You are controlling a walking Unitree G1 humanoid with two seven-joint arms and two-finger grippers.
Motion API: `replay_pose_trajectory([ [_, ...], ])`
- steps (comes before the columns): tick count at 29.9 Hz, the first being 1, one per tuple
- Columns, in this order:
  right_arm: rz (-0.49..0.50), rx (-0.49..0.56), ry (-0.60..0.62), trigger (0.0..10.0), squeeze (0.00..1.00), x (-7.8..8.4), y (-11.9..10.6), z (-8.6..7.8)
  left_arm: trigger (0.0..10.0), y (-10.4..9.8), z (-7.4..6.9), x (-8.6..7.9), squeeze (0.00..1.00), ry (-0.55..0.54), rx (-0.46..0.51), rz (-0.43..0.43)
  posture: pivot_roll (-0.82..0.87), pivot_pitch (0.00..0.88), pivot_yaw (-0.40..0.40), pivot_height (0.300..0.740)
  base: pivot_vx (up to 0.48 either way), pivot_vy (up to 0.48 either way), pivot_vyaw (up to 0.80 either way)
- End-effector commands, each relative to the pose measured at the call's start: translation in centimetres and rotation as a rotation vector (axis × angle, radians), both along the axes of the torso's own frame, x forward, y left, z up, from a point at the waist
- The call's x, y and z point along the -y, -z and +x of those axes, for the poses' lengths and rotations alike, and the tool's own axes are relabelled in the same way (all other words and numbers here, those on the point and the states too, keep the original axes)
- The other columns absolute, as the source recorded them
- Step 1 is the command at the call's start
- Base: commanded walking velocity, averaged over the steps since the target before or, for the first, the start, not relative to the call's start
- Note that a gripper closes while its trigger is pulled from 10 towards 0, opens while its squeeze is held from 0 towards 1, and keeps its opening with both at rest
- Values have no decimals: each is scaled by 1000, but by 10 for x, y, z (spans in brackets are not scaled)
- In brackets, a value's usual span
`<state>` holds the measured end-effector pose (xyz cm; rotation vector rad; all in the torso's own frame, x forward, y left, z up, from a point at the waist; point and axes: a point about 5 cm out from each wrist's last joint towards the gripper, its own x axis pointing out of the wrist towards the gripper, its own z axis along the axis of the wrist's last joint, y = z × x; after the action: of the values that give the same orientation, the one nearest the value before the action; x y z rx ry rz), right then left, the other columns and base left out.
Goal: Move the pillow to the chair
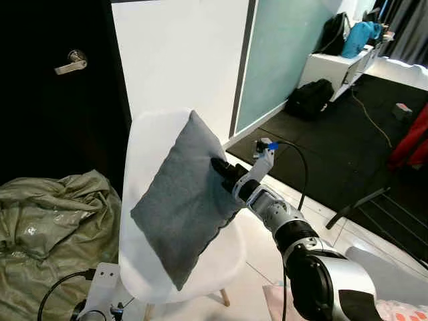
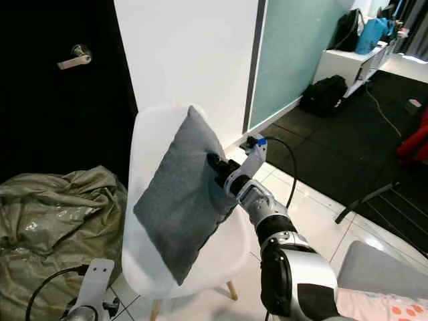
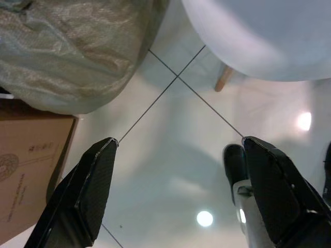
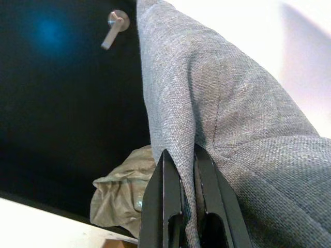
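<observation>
Grey pillow [image 1: 184, 200] sits at the centre of the left eye view, held up by the right gripper above the white chair's seat. The right gripper [image 1: 222, 167] meets the pillow's right edge just above mid-frame. The right wrist view shows what the head views cannot: the two black fingers [image 4: 166, 199] are pressed close together with a fold of the grey fabric pinched between them, the pillow's seam running up and away from the tips. That same view catches a silver door handle [image 4: 115, 27] in its upper left against a dark door, and a bit of the olive beanbag [image 4: 120, 194] low in the frame.

The right arm reaches up from the lower right of the left eye view toward the centre, forearm stretched out and wrist angled into the pillow.

The left gripper [image 3: 178, 194] hangs low, its fingers spread wide over pale floor tiles [image 3: 170, 155]. Its wrist view takes in the front edge of the chair seat and one wooden leg [image 3: 225, 80] at the top, the beanbag at upper left, and a brown cardboard box [image 3: 28, 165] at the left edge
</observation>
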<state>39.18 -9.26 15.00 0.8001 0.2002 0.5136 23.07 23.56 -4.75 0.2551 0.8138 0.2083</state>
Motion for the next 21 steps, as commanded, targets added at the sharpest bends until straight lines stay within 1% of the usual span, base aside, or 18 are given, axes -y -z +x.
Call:
replay_pose_trajectory([
  [1, 58, 59, 56, 10000, 0, 7, -18, 7, 10000, 3, -6, -4, 0, 5, -17, 18, -60, 89, -42, 695, 0, 0, 0],
  [3, 66, 37, 97, 10000, 0, 15, -17, 9, 10000, 2, -6, -4, 0, 6, -15, 24, -60, 91, -44, 685, 0, 0, 0],
  [5, 60, 21, 112, 10000, 0, 17, -15, 9, 10000, 2, -6, -5, 0, 5, -12, 28, -59, 93, -45, 675, 0, 0, 0],
  [13, 34, -12, 117, 10000, 0, 17, -5, 6, 10000, 2, -7, -6, 0, 5, -13, 43, -56, 97, -46, 640, 0, 0, 0],
  [16, 32, -15, 118, 10000, 0, 17, -4, 6, 10000, 2, -7, -6, 0, 5, -13, 46, -56, 97, -46, 630, 0, 0, 0],
  [17, 33, -16, 119, 10000, 0, 17, -4, 6, 10000, 2, -7, -6, 0, 6, -14, 48, -56, 96, -44, 620, 0, 0, 0],
  [21, 35, -15, 119, 10000, 0, 18, -5, 6, 10000, 2, -7, -6, 0, 7, -15, 50, -56, 96, -42, 610, 0, 0, 0],
])
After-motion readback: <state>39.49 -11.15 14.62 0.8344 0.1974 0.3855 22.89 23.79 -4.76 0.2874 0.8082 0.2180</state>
